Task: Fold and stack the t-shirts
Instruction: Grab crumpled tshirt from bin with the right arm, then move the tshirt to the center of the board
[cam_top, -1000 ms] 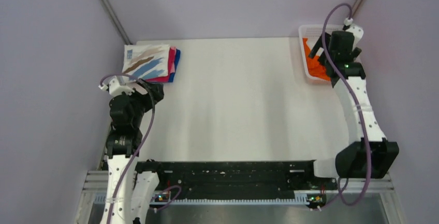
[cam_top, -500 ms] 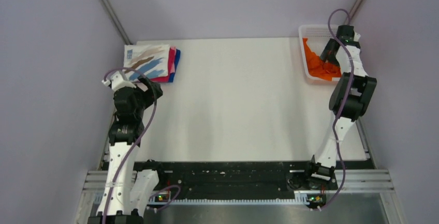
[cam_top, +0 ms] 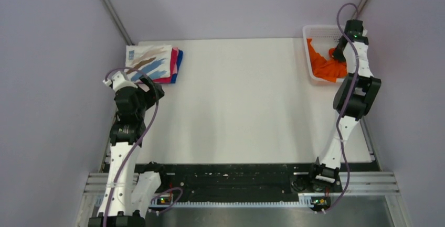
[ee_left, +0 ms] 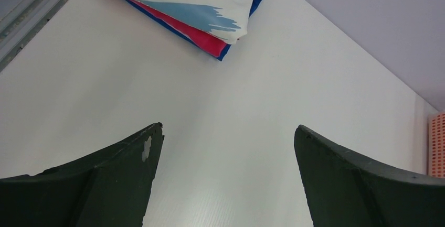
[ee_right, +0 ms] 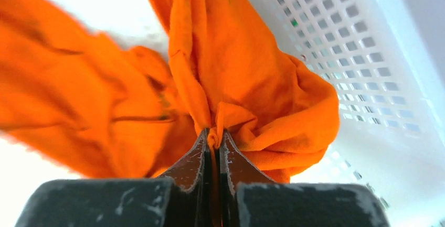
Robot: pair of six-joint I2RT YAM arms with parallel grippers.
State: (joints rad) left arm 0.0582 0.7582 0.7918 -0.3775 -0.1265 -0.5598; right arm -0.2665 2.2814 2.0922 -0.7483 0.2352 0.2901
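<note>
A crumpled bright orange t-shirt (cam_top: 323,64) lies in the white mesh basket (cam_top: 315,29) at the table's far right. My right gripper (ee_right: 214,132) is shut on a fold of this orange t-shirt (ee_right: 252,80), with cloth bunched between its tips. From above, the right gripper (cam_top: 338,53) reaches down into the basket. Three folded t-shirts are stacked at the far left: a white one with blue and brown strokes (cam_top: 148,62) on top, pink and blue beneath (ee_left: 210,37). My left gripper (ee_left: 228,132) hangs open over bare table just in front of that stack.
The white basket wall (ee_right: 362,43) rises close on the right of my right gripper. A metal frame rail (ee_left: 26,12) runs along the table's left edge. The black rail (cam_top: 231,177) holding both arm bases spans the near edge.
My right gripper has closed on the orange t-shirt inside the basket, and the cloth has bunched up around it. The left arm has barely moved.
</note>
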